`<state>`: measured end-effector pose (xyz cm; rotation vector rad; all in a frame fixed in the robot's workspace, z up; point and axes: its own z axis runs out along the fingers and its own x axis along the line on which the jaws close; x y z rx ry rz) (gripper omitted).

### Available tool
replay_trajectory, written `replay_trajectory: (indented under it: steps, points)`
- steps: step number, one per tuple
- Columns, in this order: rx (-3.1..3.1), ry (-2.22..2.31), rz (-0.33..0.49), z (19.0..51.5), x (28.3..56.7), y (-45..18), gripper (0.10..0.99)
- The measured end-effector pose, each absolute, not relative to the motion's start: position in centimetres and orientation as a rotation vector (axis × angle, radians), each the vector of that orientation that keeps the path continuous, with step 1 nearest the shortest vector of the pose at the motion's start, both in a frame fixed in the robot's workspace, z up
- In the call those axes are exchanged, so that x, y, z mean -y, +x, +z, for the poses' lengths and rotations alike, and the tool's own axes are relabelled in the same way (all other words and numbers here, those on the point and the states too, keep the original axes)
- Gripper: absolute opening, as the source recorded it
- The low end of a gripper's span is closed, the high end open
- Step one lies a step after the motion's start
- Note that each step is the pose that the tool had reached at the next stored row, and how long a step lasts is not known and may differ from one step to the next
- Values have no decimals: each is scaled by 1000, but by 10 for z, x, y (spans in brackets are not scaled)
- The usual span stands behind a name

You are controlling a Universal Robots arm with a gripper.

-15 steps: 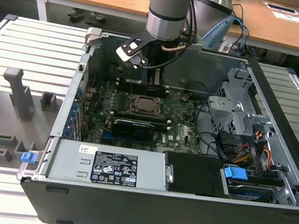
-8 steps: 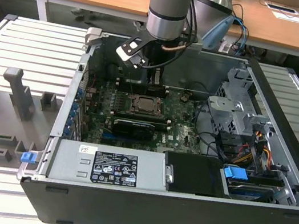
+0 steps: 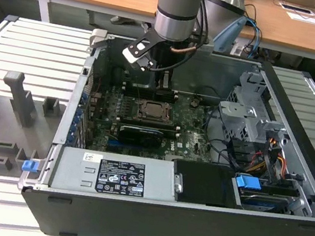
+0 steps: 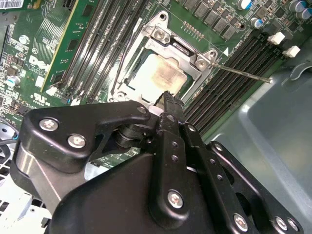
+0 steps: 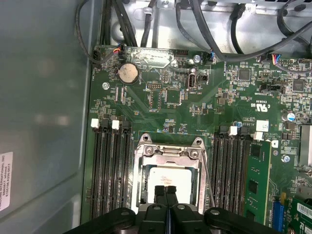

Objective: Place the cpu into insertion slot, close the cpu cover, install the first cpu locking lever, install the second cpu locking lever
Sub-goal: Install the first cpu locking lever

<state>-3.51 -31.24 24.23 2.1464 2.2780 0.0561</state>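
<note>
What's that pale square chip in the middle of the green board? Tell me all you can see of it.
The cpu is a flat square chip with a pale, silvery-beige metal top marked by brownish smudges. It lies level on the green board, framed by the silver cpu cover. The shut gripper hangs over one edge; whether it touches the chip cannot be told.

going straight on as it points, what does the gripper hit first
Probably the pale silvery-beige square cpu inside the silver-grey metal cover frame, just beyond the gripper; depth unclear.
</note>
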Motion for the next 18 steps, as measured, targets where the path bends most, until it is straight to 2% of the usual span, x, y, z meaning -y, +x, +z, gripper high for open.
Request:
replay_trajectory:
  steps: [18]
  points:
    - [-2277, 2147, 55, 250, 312, -35, 106]
